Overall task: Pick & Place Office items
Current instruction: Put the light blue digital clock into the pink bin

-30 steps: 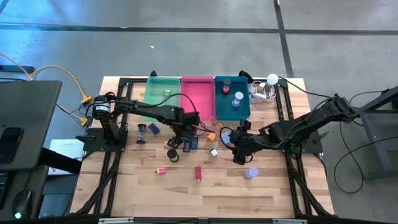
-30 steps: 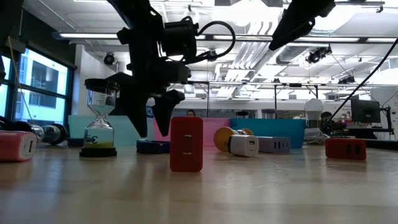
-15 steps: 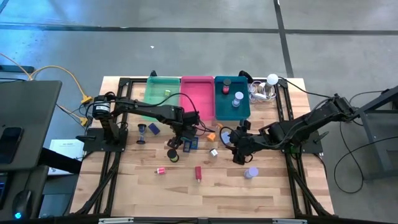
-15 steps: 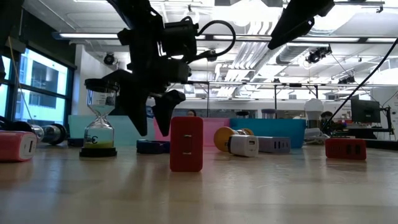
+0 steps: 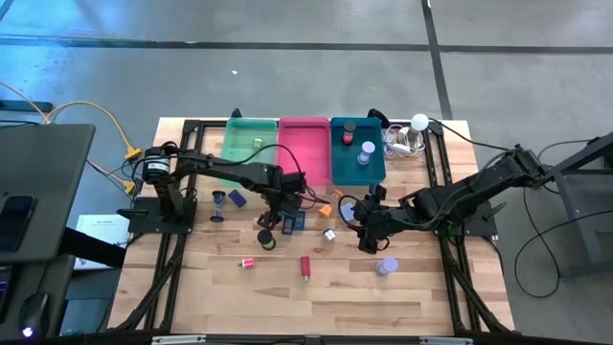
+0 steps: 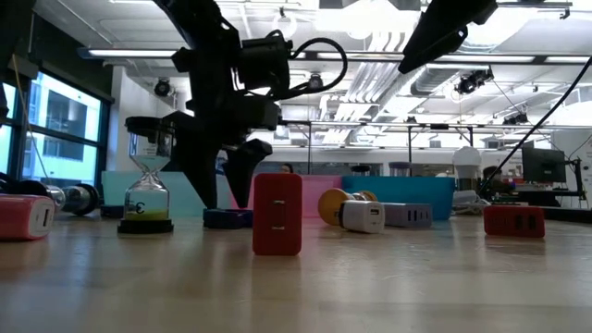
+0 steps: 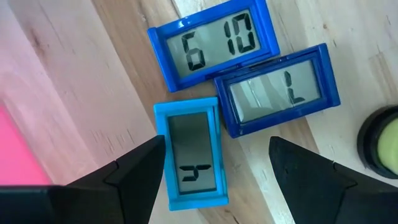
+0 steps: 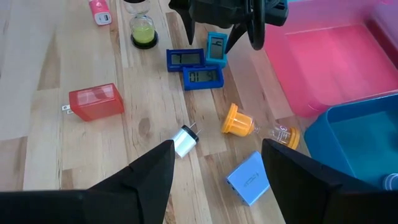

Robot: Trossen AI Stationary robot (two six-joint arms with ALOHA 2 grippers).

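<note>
Left gripper (image 7: 214,165) hangs w/ jaws spread wide, straddling the light-blue clock (image 7: 191,153), nothing grasped; whether the tips touch the counter (image 7: 81,106) can't be told. Left wrist view is the only one that reads the three small LCD clocks: a blue clock (image 7: 214,42) showing digits, a dark-blue clock (image 7: 278,89) overlapping its corner, and the light-blue one just beside both. A black-rimmed yellow-green thing (image 7: 380,138) is cut off at that picture's edge.

High view: the clocks are only a dark-blue smudge under the left gripper (image 5: 284,217), mid-counter, near the pink tray (image 5: 304,163). Right gripper (image 5: 362,230) sits right of centre; its jaws stand apart, empty, above bare wood. Right wrist view gives what the top cam blurs: red block (image 8: 93,102), white plug (image 8: 185,140), orange piece (image 8: 239,120), light-blue block (image 8: 249,178), hourglass (image 8: 142,25) partly cut off, plus the left gripper (image 8: 217,34) over the clocks. A clear thing w/ orange cap by the pink tray is too small to name.

Low view: red block (image 6: 277,214) stands upright up front and hides things behind it; the left arm's dark bulk blocks the clocks, only a dark-blue edge shows. Right gripper's tip is in that picture, at the top right of centre. Lavender cylinder (image 5: 386,265) shows only from above, well apart from the trays.
</note>
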